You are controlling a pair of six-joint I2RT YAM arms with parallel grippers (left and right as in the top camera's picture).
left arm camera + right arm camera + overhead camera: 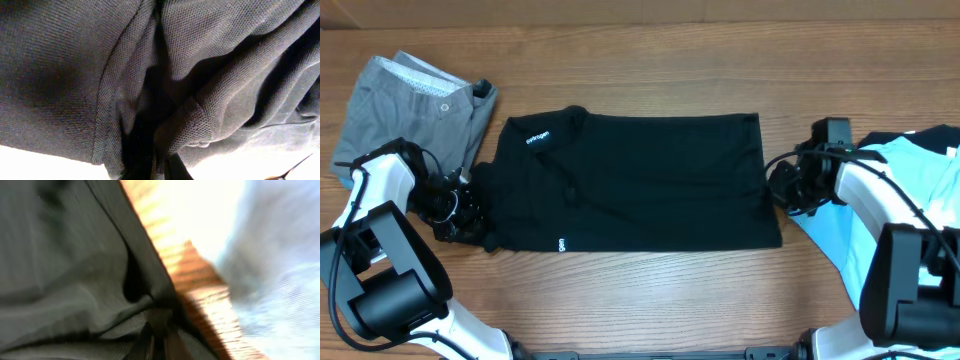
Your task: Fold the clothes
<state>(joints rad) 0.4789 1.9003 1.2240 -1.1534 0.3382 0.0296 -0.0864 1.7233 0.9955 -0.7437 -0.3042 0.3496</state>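
Jaws of left gripper (pixel 468 212), right gripper (pixel 782 187) clenched on black T-shirt (pixel 640 180) ends. Risk: shallow pinch slips on lift (skewed fold).

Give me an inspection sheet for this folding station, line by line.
surface: wooden table
job's things: black T-shirt lying flat in the middle; grey shorts at the left; light blue T-shirt at the right
clutter: nothing seen
grippers: left gripper shut on the black T-shirt's left edge; right gripper shut on its right edge
cables: black cable along the left arm
surroundings: nothing seen
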